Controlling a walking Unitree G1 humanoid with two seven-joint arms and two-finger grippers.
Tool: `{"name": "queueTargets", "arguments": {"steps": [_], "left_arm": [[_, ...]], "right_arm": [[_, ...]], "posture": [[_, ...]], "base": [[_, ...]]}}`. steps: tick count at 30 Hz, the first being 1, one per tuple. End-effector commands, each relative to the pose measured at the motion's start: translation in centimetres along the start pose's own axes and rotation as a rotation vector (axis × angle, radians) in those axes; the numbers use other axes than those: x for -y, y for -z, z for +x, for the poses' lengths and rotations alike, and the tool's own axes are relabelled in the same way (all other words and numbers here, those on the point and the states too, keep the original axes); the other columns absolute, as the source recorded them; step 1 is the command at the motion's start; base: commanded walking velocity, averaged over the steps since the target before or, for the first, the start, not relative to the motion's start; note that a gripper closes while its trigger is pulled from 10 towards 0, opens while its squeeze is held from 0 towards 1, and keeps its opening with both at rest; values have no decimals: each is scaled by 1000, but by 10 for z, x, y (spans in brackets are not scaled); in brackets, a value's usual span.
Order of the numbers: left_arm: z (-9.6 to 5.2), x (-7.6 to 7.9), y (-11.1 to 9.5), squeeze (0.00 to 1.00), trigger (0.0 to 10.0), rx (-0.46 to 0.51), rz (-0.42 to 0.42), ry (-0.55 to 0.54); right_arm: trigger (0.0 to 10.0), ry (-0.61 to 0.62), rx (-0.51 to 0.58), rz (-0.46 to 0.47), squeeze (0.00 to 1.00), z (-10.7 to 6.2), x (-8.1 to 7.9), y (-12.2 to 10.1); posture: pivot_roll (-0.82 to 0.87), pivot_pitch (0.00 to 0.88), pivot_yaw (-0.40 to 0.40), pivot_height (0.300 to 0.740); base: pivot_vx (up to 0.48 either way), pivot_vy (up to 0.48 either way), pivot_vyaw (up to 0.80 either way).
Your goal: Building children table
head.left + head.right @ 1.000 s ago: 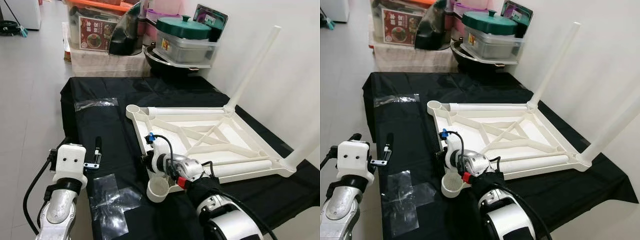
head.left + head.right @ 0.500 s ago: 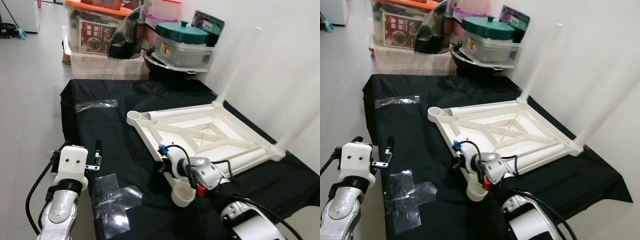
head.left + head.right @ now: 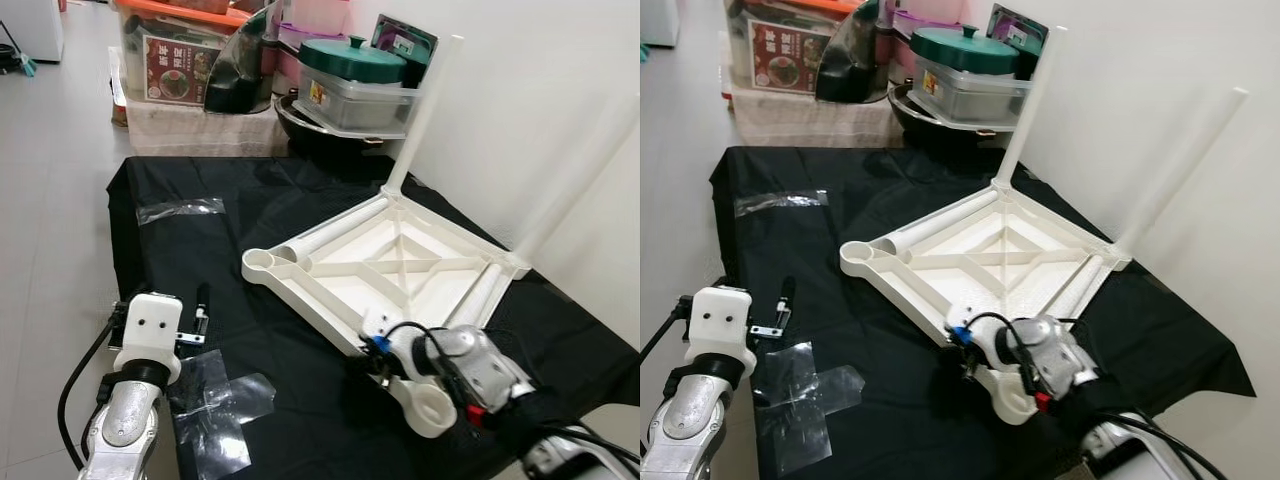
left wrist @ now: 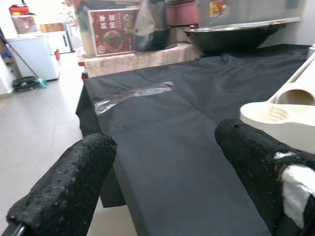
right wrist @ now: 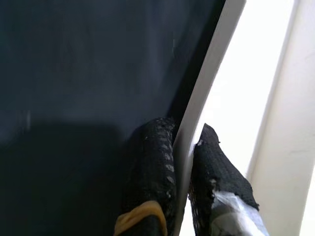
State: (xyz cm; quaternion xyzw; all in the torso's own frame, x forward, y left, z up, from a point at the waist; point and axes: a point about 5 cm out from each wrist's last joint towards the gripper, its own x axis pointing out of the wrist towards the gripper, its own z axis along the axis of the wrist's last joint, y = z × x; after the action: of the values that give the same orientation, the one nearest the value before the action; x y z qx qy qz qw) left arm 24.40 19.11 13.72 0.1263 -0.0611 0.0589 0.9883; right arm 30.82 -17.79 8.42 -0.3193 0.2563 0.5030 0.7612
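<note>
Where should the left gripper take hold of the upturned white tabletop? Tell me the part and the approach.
Take the tabletop by its thin side rim near the empty corner socket, coming from the robot's left over the black cloth. That edge stands up as a narrow wall the jaws can straddle, as the right gripper does on its own edge. The left gripper is open.

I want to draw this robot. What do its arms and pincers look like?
Shiny silver arms with black cables looping beside them. The left pincer has a white boxy wrist block with two small dots and two bumpy black fingers. The right pincer has yellow and white bands on its fingers, and red and blue bits by its wrist.
</note>
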Motion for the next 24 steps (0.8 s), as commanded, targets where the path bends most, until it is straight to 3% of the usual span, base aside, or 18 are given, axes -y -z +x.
{"name": "queueTargets", "arguments": {"steps": [1,5,7,10,16,21,24], "left_arm": [[0,3,2,0,10000,-9,1,16],[0,2,2,0,10000,-10,4,18],[1,2,2,0,10000,-7,10,27],[2,4,2,0,10000,-5,11,37],[3,4,2,0,10000,-4,15,46],[4,4,3,0,10000,-5,21,51],[5,4,3,0,10000,-6,23,54]], "right_arm": [[0,-232,-110,-135,0,16,-34,15],[0,-256,-131,-176,0,9,-37,25],[0,-297,-168,-265,0,-10,-41,44],[0,-298,-201,-316,0,-22,-39,54],[0,-330,-238,-329,0,-33,-40,64],[0,-372,-475,-356,0,-56,-38,99],[0,-358,-544,-367,0,-65,-32,106]], "posture": [[105,0,-186,740],[103,0,-184,740],[91,0,-168,740],[87,0,-164,740],[83,0,-158,740],[82,0,-156,740],[78,0,-153,740]], "base": [[0,0,0],[0,0,0],[0,0,0],[0,0,0],[0,0,0],[0,0,0],[0,0,0]]}}
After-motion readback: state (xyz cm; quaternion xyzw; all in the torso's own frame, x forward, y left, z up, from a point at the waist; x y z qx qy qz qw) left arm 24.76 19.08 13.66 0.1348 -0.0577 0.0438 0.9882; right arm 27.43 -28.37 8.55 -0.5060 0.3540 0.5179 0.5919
